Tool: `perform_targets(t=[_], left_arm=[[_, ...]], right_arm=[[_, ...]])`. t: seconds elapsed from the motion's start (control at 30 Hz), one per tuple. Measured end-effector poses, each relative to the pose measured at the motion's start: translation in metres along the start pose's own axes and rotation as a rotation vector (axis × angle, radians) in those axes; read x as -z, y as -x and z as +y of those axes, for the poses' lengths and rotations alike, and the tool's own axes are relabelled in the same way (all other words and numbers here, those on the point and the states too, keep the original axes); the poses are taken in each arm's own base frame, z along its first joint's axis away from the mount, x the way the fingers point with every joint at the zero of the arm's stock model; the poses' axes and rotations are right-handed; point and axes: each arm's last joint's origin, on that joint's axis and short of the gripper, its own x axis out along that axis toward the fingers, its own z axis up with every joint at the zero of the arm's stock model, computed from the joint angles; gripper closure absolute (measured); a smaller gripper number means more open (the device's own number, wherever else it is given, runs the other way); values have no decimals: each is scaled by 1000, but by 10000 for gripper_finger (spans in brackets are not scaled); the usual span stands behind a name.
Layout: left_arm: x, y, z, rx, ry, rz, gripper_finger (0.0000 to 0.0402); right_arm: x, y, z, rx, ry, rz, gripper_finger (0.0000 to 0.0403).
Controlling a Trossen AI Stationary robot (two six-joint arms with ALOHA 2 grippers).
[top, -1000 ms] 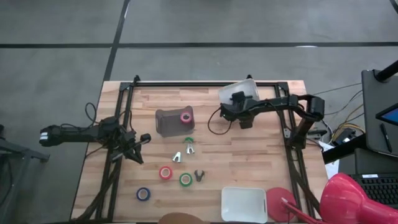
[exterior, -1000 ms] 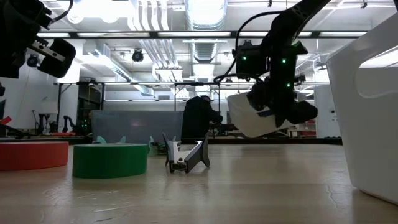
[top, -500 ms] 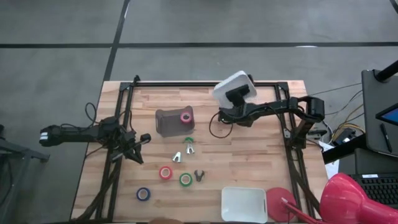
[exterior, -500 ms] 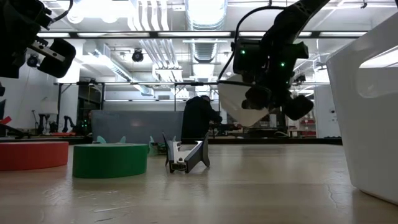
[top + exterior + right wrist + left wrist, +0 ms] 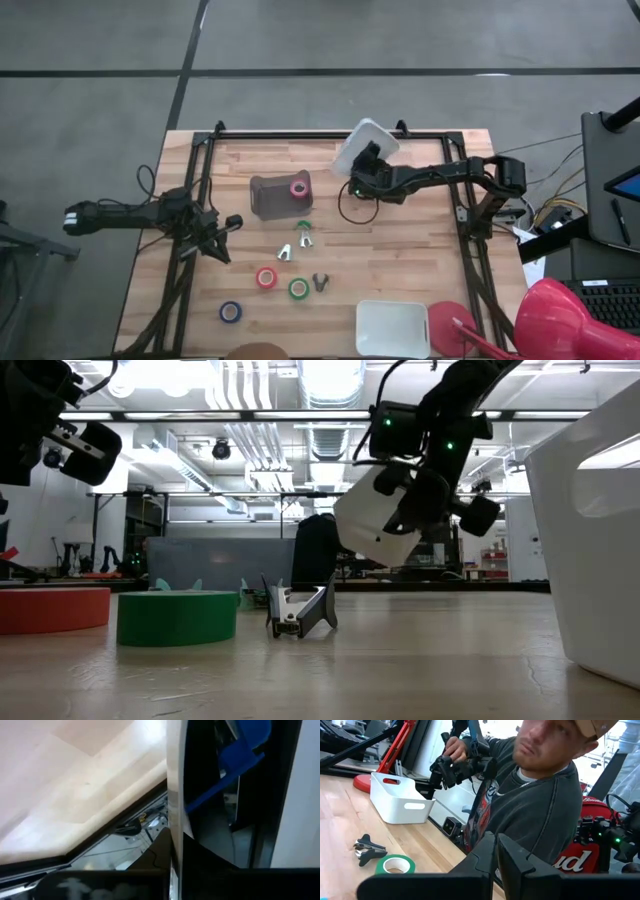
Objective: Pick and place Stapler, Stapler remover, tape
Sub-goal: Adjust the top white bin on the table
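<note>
pink tape (image 5: pixel 298 188), red tape (image 5: pixel 266 277), green tape (image 5: pixel 298 289)

Centre of the table (image 5: pixel 400 240) is bare wood; passage open there. Obstructions: grey holder (image 5: pixel 272 195) at ten o'clock from centre; tape rolls (image 5: pixel 267 277) and a staple remover (image 5: pixel 320 282) clustered at seven o'clock; white bin (image 5: pixel 392 327) at five o'clock; a white tray (image 5: pixel 362 145) held tilted above the twelve o'clock edge.

Red roll (image 5: pixel 266 277), green roll (image 5: pixel 298 289) and blue roll (image 5: pixel 230 312) lie flat; pink roll (image 5: pixel 298 188) sits farther back.
</note>
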Motion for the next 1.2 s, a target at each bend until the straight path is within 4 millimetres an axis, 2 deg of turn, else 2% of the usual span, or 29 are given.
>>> perform_targets(t=[0.23,0.47,0.67,0.83,0.97,1.1,1.2], left_arm=[[0,0,0,-1,3,2,378],[0,0,0,-1,4,3,378],[0,0,0,-2,5,4,378],[1,0,0,-4,11,8,378],[1,0,0,-4,11,8,378],[1,0,0,-4,11,8,378],[1,0,0,-3,10,7,378]], right_arm=[[11,9,-9,39,-67,9,395],[30,37,-18,51,-437,-216,395],[33,47,-14,38,-499,-266,395],[30,52,-9,-170,-678,-501,395],[28,52,-8,-349,-833,-624,395],[33,42,-6,-534,-1033,-599,395],[33,30,-1,-595,-1075,-520,395]])
